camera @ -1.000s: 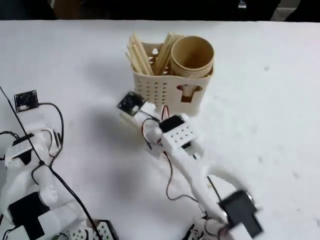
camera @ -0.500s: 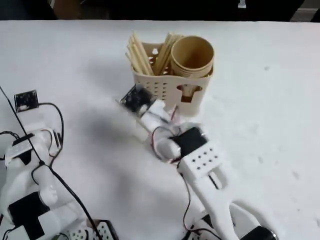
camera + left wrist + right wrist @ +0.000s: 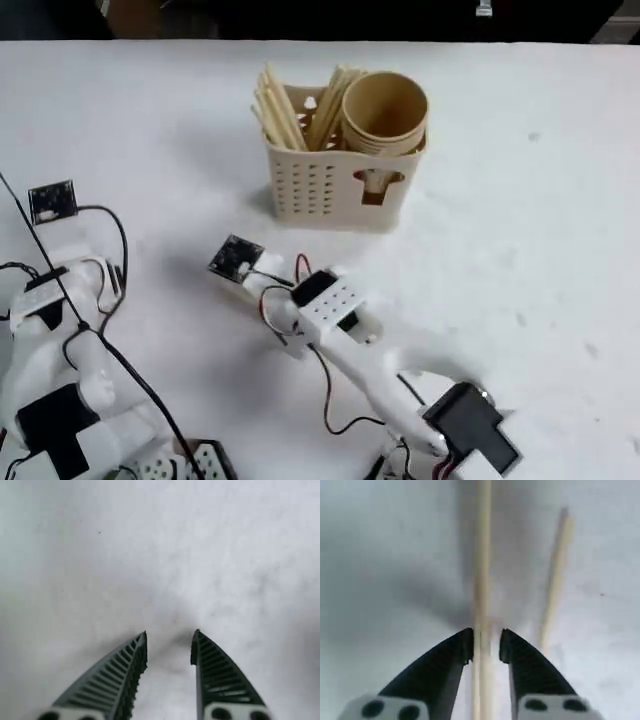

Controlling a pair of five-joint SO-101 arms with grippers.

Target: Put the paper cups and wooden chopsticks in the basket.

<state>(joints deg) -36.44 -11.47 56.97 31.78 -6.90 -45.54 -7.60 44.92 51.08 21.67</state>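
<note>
The cream perforated plastic basket (image 3: pixel 335 185) stands far centre on the white table (image 3: pixel 540 200), room all round, holding stacked tan paper cups (image 3: pixel 385 110) and a wooden chopstick bundle (image 3: pixel 285 110). The right gripper (image 3: pixel 486 645), jaws narrowly parted, straddles one loose chopstick (image 3: pixel 482 555), a second chopstick (image 3: pixel 555 575) just beside. The left gripper (image 3: pixel 169 647) gapes empty over the table.

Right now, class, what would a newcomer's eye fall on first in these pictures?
First, the basket toward the far middle of the table, already holding a sheaf of chopsticks and stacked cups. Next, the right pincer with a loose chopstick at its tip and a second chopstick lying beside it.
</note>
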